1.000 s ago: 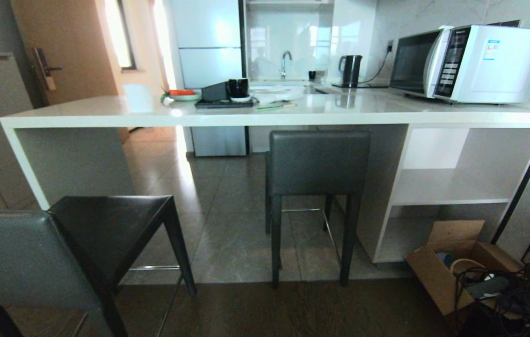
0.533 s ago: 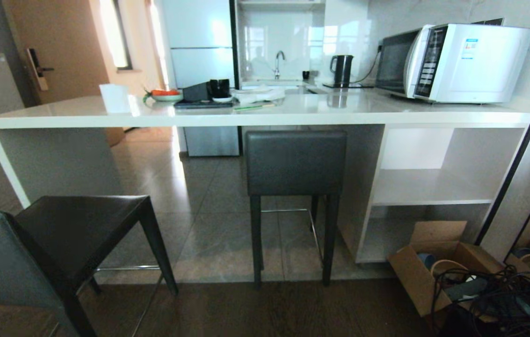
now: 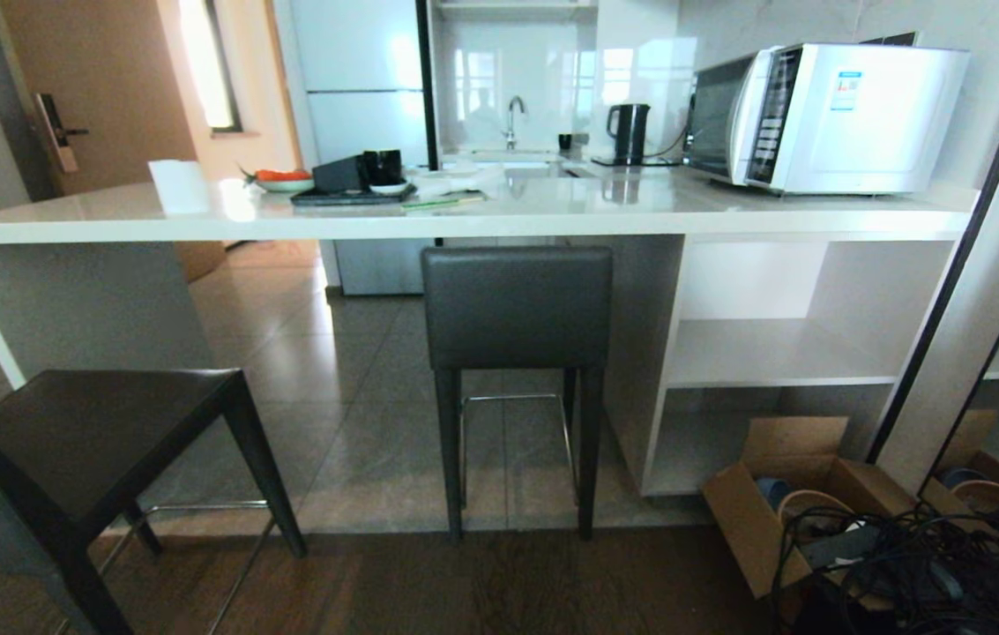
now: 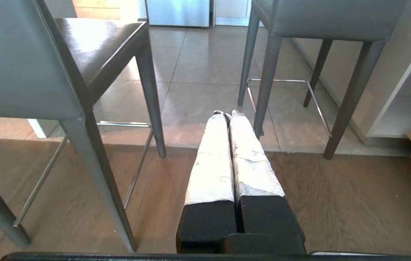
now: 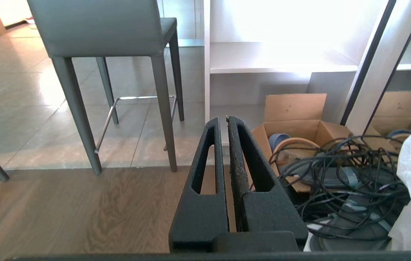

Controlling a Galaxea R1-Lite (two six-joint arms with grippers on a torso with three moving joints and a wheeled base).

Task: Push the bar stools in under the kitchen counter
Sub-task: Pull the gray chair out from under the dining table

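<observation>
Basically, neither arm showed in the head view; both hung low, parked, seen only through their own wrist cameras.

At 8 o'clock in the head view, the near bar stool stood well out from the kitchen counter, on the seam between tile and wood floor, backrest toward the robot and seat facing the white end panel. Likely a pulled-out position, so this one was the job left.

At centre, the far bar stool was already tucked: seat under the countertop, backrest just below the thick edge, right legs beside the shelf unit.

On top, from 11 to 1 o'clock: a black tray with cups, a kettle, a microwave. At 4 o'clock, a cardboard box and tangled cables on the floor — snag risk for the base.

Left gripper: taped fingers pressed together, holding nothing, pointed at the floor between the two stools. Right gripper: black fingers closed, empty, aimed beside the box.

My read: pushing with closed fingers made sense for a stool back.
</observation>
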